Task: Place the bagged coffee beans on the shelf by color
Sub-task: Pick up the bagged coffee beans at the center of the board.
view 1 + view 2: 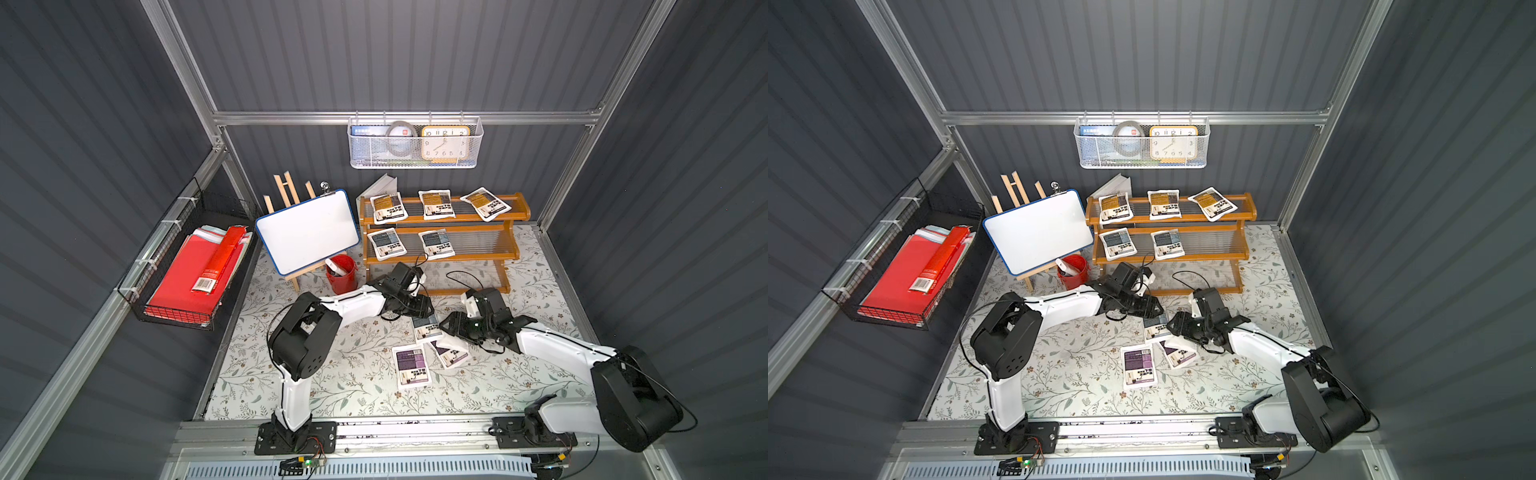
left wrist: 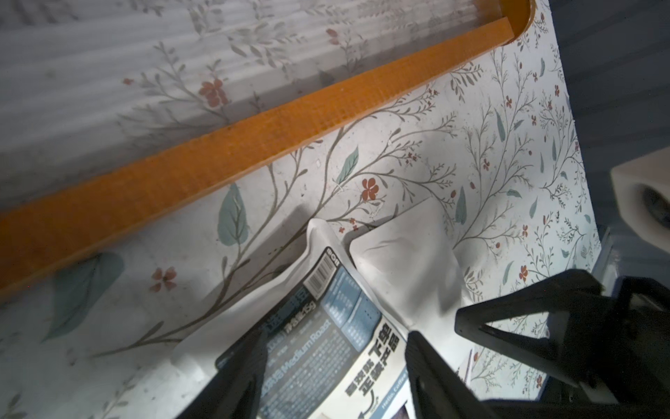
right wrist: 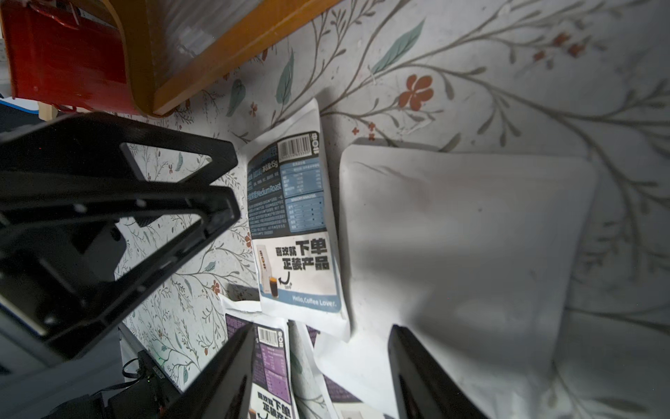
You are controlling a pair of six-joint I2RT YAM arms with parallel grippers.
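The blue-grey coffee bag [image 1: 424, 328] lies flat, label up, on the flowered table [image 1: 332, 374], in front of the shelf [image 1: 478, 256] and apart from it. I find the left gripper [image 2: 333, 381] directly over this bag, its jaws standing well apart. In the left wrist view one finger [image 2: 246, 366] overlaps the printed label. The other stands where this bag meets a white bag [image 3: 464, 235] lying plain side up just beside it. Whether either finger touches the bag I cannot tell.

The right gripper [image 3: 319, 384] is likewise spread wide and holds nothing. Between its fingers [image 3: 224, 381] I see the near ends of the purple bag [image 1: 410, 365] and the second purple bag [image 1: 451, 355], both flat on the table. In both top views the two grippers' tips are close together over this cluster.

On the shelf, three amber bags [image 1: 436, 203] lie on the top tier and two shelved blue-grey bags [image 1: 386, 243] on the middle tier.
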